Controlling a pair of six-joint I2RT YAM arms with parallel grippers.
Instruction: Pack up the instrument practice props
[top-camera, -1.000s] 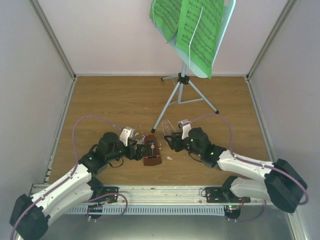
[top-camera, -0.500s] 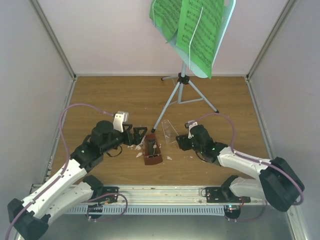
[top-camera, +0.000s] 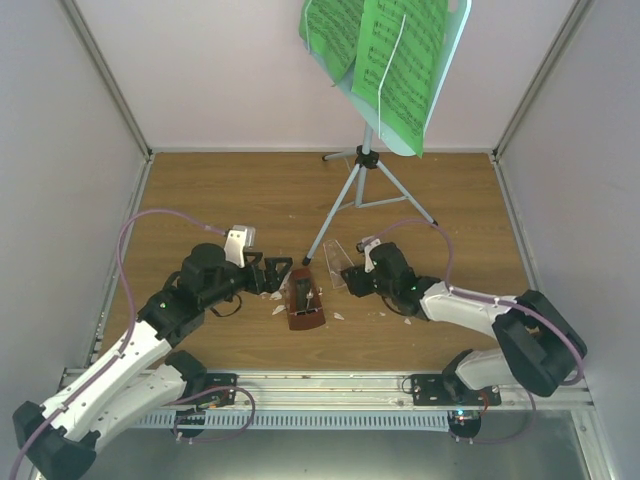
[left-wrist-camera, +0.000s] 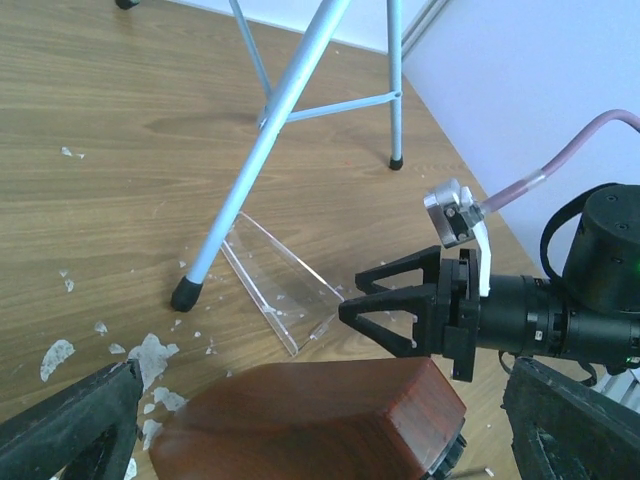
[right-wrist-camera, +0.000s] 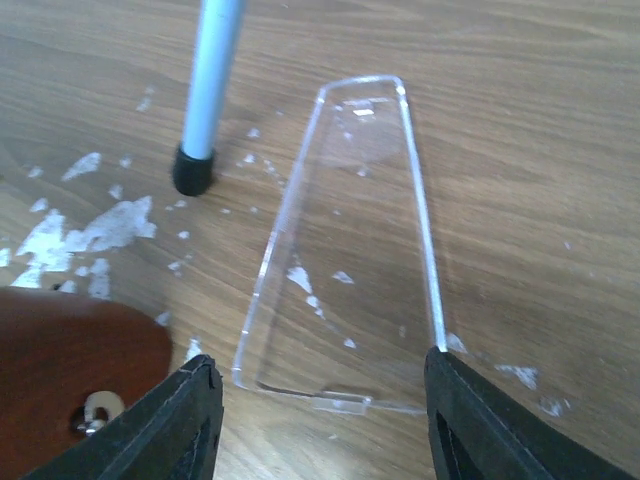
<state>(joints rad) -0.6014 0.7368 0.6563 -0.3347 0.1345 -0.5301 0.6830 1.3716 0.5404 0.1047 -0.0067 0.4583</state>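
The pale blue music stand (top-camera: 437, 70) stands at the back on silver tripod legs (top-camera: 352, 190) and holds green sheet-music pages (top-camera: 385, 50). The reddish-brown metronome body (top-camera: 303, 303) lies on the wooden floor, and its clear cover (top-camera: 338, 262) lies apart just to its right. My left gripper (top-camera: 277, 271) is open and empty just left of the body, which shows between its fingers in the left wrist view (left-wrist-camera: 310, 420). My right gripper (top-camera: 346, 279) is open and empty at the near end of the clear cover (right-wrist-camera: 345, 250), fingers (right-wrist-camera: 190, 420) either side of it.
Small white crumbs (top-camera: 279, 309) lie scattered round the metronome and the tripod's front foot (right-wrist-camera: 193, 172). Pale walls enclose the floor on three sides. The right gripper also shows in the left wrist view (left-wrist-camera: 375, 300), close past the cover (left-wrist-camera: 280, 280).
My left gripper has drawn back up and left, away from the metronome body. My right gripper pulled back, then came forward to the clear cover's near end.
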